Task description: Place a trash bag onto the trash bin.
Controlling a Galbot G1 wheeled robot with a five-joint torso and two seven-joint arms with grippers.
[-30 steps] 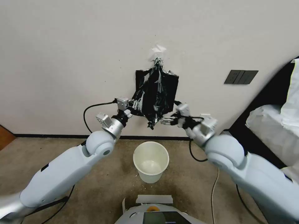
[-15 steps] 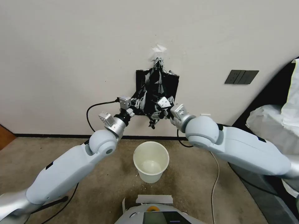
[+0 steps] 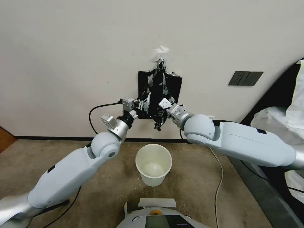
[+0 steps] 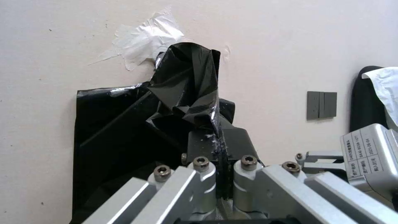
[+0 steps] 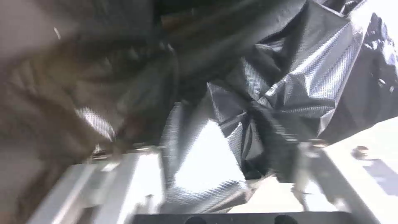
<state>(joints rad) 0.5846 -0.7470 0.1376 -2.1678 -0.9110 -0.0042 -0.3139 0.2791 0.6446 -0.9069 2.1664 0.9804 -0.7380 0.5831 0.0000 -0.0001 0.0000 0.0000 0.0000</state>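
Gripping the thin, glossy, crinkled black plastic trash bag [image 3: 157,104] with the left end effector [image 3: 138,105], pads clamped tight on a fold in the left wrist view [image 4: 199,93]. Hanging against the wall, gathered up at a taped hook, with the flat black bundle [image 3: 175,85] behind it. Reaching in with the right end effector [image 3: 162,110] at the bag's lower right, crinkled film [image 5: 290,84] lying between its spread fingers, apparently not yet closed. Waiting on the floor directly below: the small round cream-white plastic trash bin [image 3: 153,164], well apart from the bag. Judging the step as securing a two-sided hold; next, closing the right side, then pulling the bag free and spreading its mouth.
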